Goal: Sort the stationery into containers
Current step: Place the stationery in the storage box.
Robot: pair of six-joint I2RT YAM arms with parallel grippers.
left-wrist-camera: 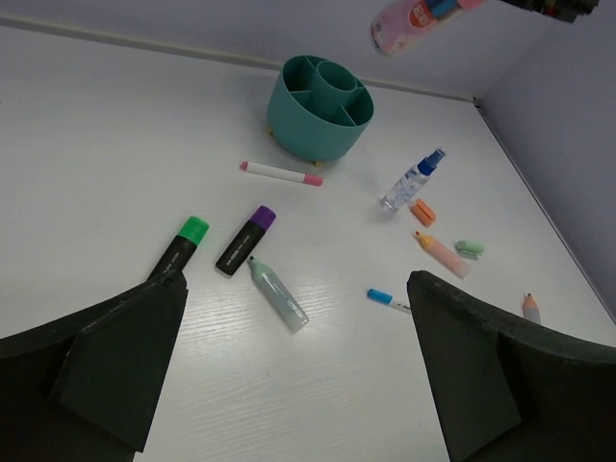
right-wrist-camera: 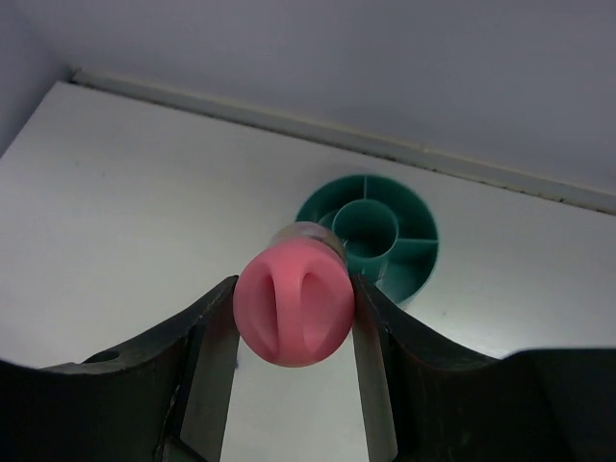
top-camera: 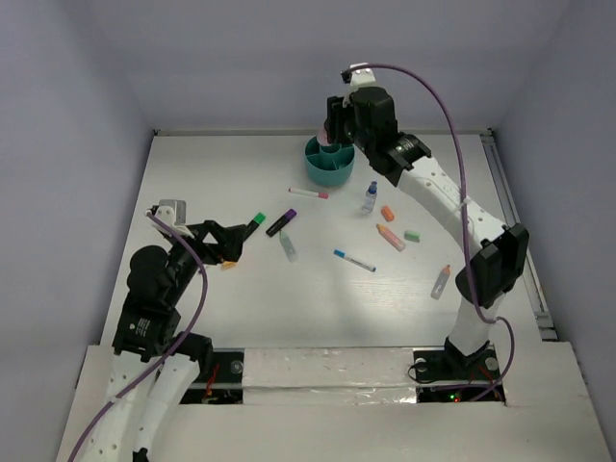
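Pink-capped bottle (right-wrist-camera: 294, 308), clamped in the right gripper (right-wrist-camera: 292, 306), hangs above the teal cup (right-wrist-camera: 416, 252) at the table's (top-camera: 241, 164) twelve o'clock. Round at eight o'clock the left gripper (left-wrist-camera: 296, 318) hovers with fingers spread wide.

A white table (top-camera: 212, 173) meets pale lilac walls (top-camera: 241, 58); a shiny strip (top-camera: 327, 375) lines its near edge.

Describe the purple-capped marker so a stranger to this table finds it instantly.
Start at the teal cup at the far side of the table. Come toward the near edge, past the thin pink-ended pen, to two black-bodied markers lying side by side. The purple-capped marker is the right one; the green-capped marker is its neighbour.
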